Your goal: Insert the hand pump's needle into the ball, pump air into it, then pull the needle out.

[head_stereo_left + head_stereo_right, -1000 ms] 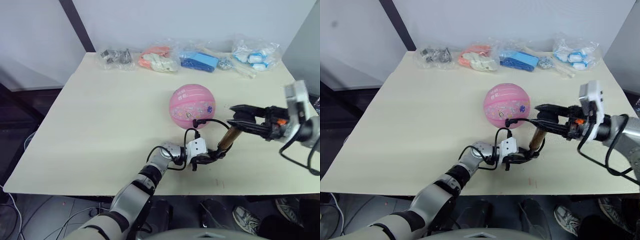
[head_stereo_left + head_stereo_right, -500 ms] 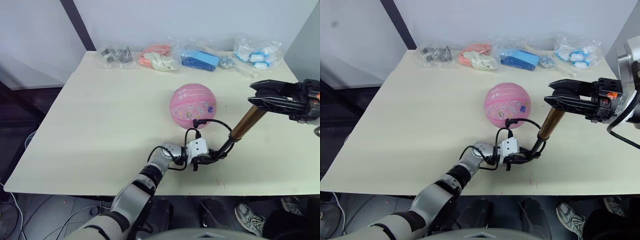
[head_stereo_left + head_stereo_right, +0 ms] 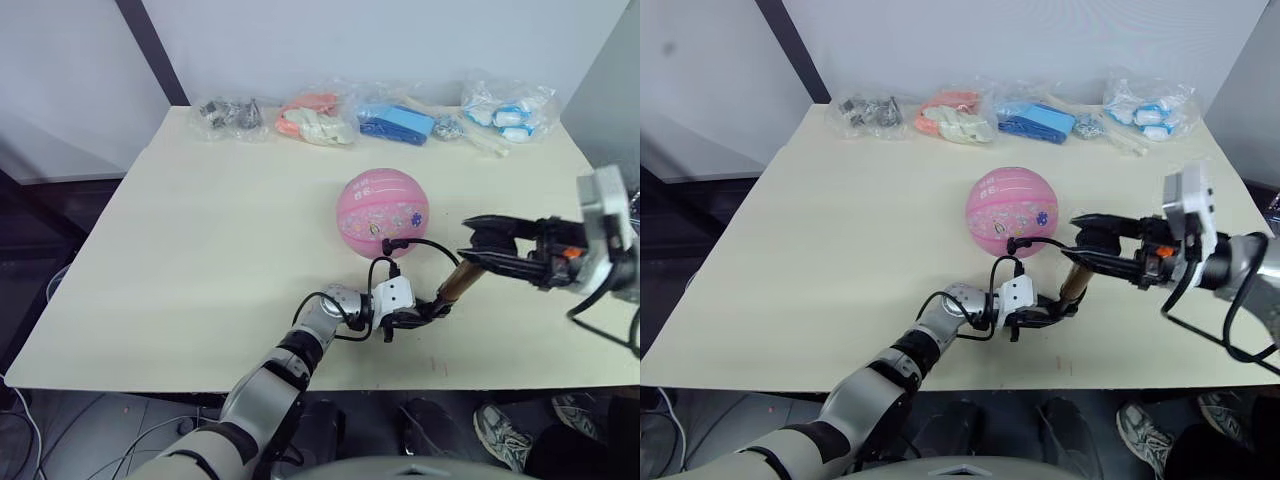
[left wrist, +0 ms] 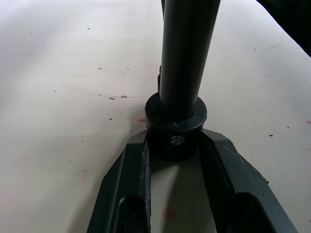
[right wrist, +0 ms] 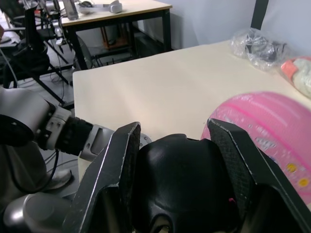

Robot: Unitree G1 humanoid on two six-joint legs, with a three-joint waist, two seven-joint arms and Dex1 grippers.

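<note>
The left gripper [image 3: 420, 315] is lying low on the bench [image 3: 200, 230] near its front edge, its 2 fingers [image 4: 132, 171] pinching the black base cap of the hand pump [image 3: 458, 281] and pinning that end down on the bench. From there the gold-bronze barrel is rising at a tilt toward the right edge, and at its upper end the right gripper [image 3: 476, 243] is closing its 2 fingers [image 5: 119, 160] around the black T-handle, which is sitting between them in the right wrist view. Very little barrel is showing below the handle, so the stroke looks to be near its pushed-in end, though that is a judgement. The thin black hose [image 3: 425, 243] is looping up from the pump's base and over to the ball [image 3: 384, 213], which is resting near the middle of the bench, just behind the pump. The hose's small black fitting is sitting against the ball's near side; the needle itself is too small to make out, so I am judging it to be inserted. The ball is looking round and full, not saggy. As I read it, insertion is done and pumping is under way; what is left is finishing the strokes and pulling the needle out. 5 bagged items [image 3: 320, 118] are lying along the far edge, well apart from the work.
</note>
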